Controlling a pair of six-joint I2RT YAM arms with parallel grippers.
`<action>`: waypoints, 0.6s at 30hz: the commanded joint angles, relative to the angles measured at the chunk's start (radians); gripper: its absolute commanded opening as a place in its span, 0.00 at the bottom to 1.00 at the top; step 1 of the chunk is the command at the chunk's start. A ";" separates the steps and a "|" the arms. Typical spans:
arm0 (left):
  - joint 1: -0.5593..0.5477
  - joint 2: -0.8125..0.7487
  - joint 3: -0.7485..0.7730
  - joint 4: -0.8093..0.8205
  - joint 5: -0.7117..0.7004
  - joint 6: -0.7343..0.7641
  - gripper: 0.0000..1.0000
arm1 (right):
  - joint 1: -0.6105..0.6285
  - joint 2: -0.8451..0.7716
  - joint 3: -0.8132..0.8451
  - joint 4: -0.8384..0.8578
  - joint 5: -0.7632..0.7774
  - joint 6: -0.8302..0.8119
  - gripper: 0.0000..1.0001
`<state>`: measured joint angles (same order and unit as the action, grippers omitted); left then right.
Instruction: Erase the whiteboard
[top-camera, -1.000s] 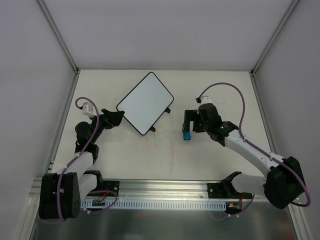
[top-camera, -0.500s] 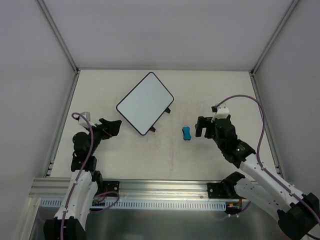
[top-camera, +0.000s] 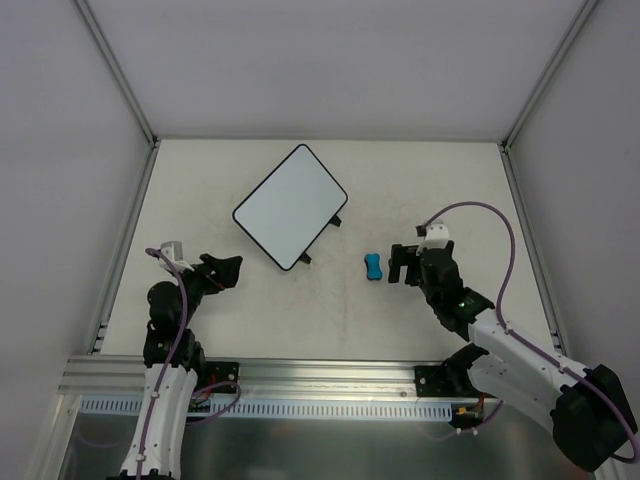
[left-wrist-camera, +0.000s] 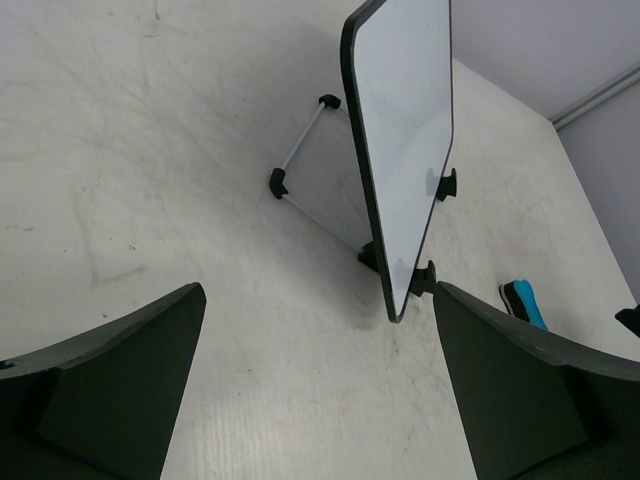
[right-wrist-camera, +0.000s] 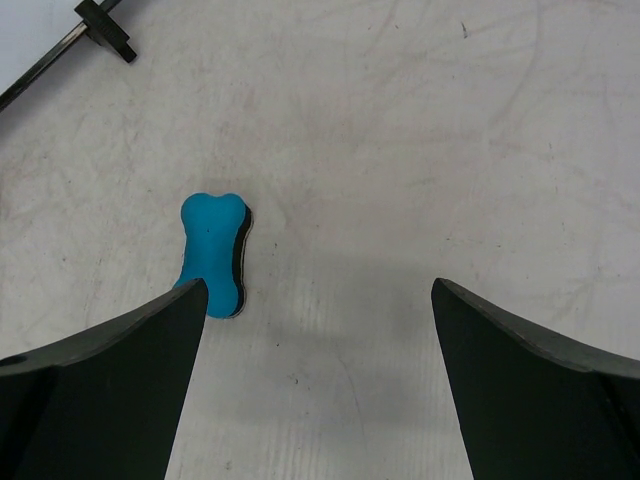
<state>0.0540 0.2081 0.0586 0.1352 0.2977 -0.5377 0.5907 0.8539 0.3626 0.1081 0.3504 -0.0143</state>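
Whiteboard (top-camera: 290, 206) is sitting on the table (top-camera: 330, 330), toward 11 o'clock from the table's middle in the top view, turned so that its corners are pointing along the table's sides. The left wrist view is showing it propped up at a tilt on a thin wire stand (left-wrist-camera: 300, 150) with small black feet, rather than lying flat. Its face is showing plain white inside a thin black rim. Two small black tabs (top-camera: 340, 219) are sticking out of the edge facing 4 o'clock.

A small blue eraser (top-camera: 373, 266) is lying flat on the table at about 4 o'clock from the whiteboard, apart from it, with a dark underside showing along one edge in the right wrist view.

The right gripper (top-camera: 396, 264) is hovering just beside the eraser at its 3 o'clock, fingers pointing toward it. Its jaws are standing wide apart and gripping nothing. In the right wrist view the eraser is appearing between the two fingers, much closer to the one at 9 o'clock, and the top view is showing a small gap between gripper and eraser.

The left gripper (top-camera: 228, 270) is hanging at about 8 o'clock from the whiteboard, clear of it, aimed toward the board's near corner. Its jaws are also spread wide and carrying nothing.
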 joint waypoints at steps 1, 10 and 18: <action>0.006 0.002 -0.016 -0.022 -0.051 0.010 0.99 | 0.003 0.045 0.070 0.056 -0.020 0.011 0.99; 0.006 0.103 0.012 -0.020 -0.054 0.015 0.99 | 0.003 0.060 0.079 0.047 -0.013 0.011 0.99; 0.006 0.040 -0.009 -0.020 -0.057 0.012 0.99 | 0.003 0.051 0.075 0.044 -0.008 0.010 0.99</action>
<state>0.0540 0.2699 0.0528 0.1127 0.2516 -0.5358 0.5907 0.9150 0.4042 0.1177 0.3256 -0.0120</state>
